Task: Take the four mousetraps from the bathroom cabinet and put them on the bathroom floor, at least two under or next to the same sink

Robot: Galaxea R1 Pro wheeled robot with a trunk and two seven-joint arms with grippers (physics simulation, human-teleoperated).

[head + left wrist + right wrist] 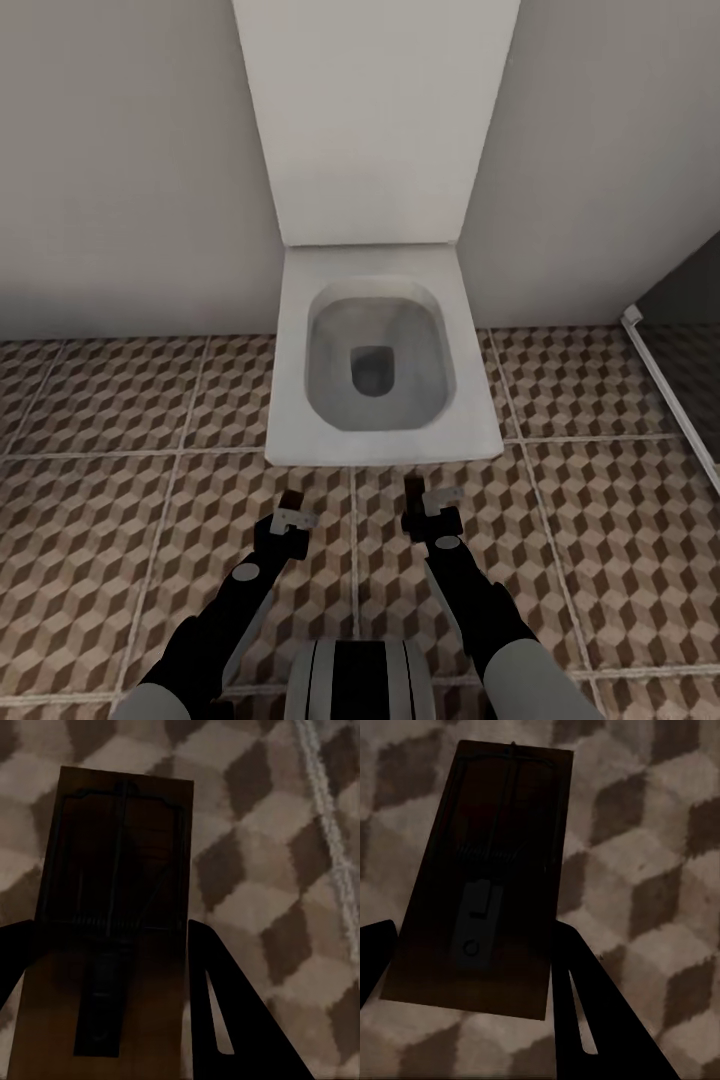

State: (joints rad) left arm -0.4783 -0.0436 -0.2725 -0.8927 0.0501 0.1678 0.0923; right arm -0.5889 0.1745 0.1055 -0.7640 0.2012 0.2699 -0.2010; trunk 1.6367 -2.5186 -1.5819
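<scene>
We hold one mousetrap in each claw: the left claw (pixel 291 508) is clenched on a mousetrap (pixel 112 922), the right claw (pixel 418 503) on another mousetrap (pixel 487 870). Each board's long axis runs straight out along its claw's fingers, toward twelve o'clock. Below both lies the bathroom floor (pixel 600 540). Farther at twelve o'clock stands a white toilet (pixel 375 360), not a sink, so we judge the placing spot is elsewhere.

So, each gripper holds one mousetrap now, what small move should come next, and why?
Probably turn the base away from the toilet. The left gripper and right gripper each clamp a mousetrap above the tiled floor, but the pictures show a toilet ahead, not the sink.
</scene>
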